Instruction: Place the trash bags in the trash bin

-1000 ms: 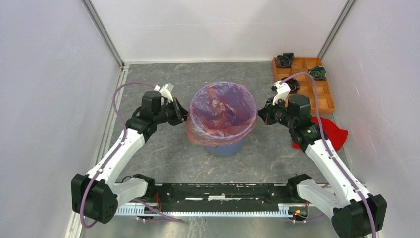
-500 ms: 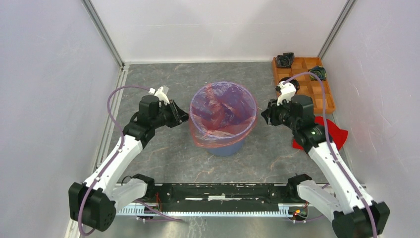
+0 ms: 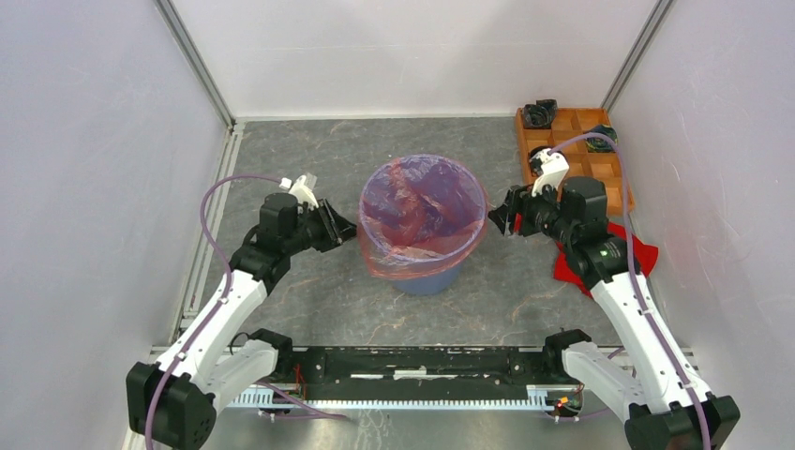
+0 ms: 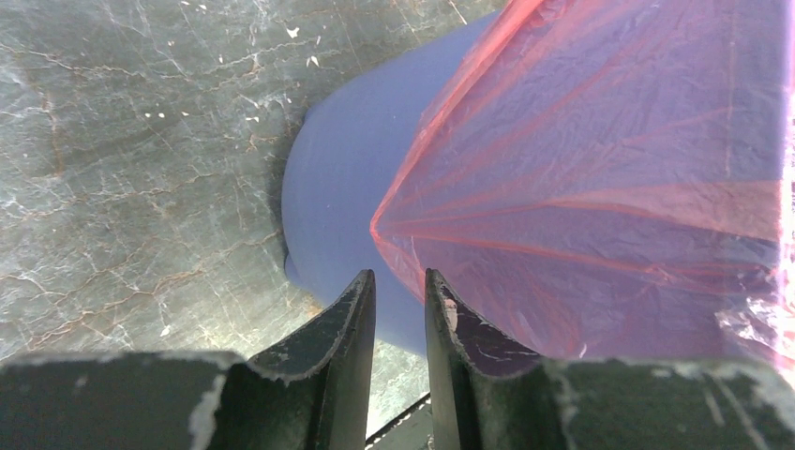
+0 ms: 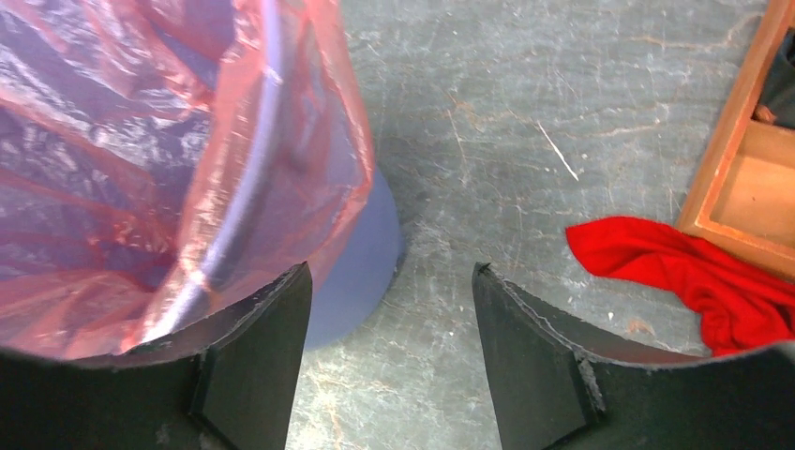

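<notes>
Grey marbled table (image 3: 309,291), white walls. My left hand (image 4: 400,278) is barely parted and empty, a fold of the trash bag (image 4: 600,187) just ahead; my right hand (image 5: 389,272) gapes wide, empty, beside the trash bin (image 5: 352,281). The bag lines the bin, skirt over the rim — I'd say a snagged finger could drag it off. There's backing room on the left; the red cloth (image 5: 675,272) and orange tray (image 5: 750,202) crowd the right.

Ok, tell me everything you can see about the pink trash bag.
The trash bag is thin, crinkly, translucent red-pink plastic film. It lines the round blue bucket, sagging inside in folds, its mouth turned over the rim and hanging as a wrinkled skirt down the outer wall. The left fingers and right fingers sit close beside it, gripping nothing.
</notes>
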You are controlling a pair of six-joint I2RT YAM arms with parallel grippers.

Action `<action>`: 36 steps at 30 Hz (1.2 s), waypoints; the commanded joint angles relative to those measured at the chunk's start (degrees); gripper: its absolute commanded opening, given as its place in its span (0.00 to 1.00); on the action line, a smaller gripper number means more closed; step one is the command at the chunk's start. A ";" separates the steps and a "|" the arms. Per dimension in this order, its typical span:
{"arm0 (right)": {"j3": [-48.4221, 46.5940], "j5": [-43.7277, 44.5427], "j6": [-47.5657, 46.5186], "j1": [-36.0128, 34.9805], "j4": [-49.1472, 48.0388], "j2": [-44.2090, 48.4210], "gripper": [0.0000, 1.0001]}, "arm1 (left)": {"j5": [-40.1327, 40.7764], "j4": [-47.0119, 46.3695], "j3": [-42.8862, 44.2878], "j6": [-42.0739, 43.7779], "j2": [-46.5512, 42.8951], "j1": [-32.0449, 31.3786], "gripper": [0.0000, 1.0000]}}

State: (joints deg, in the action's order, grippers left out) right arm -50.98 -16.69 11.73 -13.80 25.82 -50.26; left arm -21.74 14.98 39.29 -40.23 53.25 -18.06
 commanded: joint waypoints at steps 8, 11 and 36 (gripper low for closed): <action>-3.06 -3.30 -1.08 0.11 0.49 0.00 0.76 | -4.14 -6.25 -1.19 -2.93 2.81 0.15 0.33; -1.13 -5.37 -0.39 0.17 -1.73 0.88 0.78 | -4.41 -6.82 -1.40 -3.14 3.83 0.15 0.33; 8.71 1.90 -4.34 -0.22 1.11 -1.10 0.60 | 0.90 4.35 0.39 6.40 3.49 -0.06 0.40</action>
State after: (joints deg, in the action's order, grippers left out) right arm -37.12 -21.04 10.94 -13.87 19.55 -55.72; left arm -23.90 12.53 36.62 -39.70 61.25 -18.06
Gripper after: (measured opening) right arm 0.592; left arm 0.373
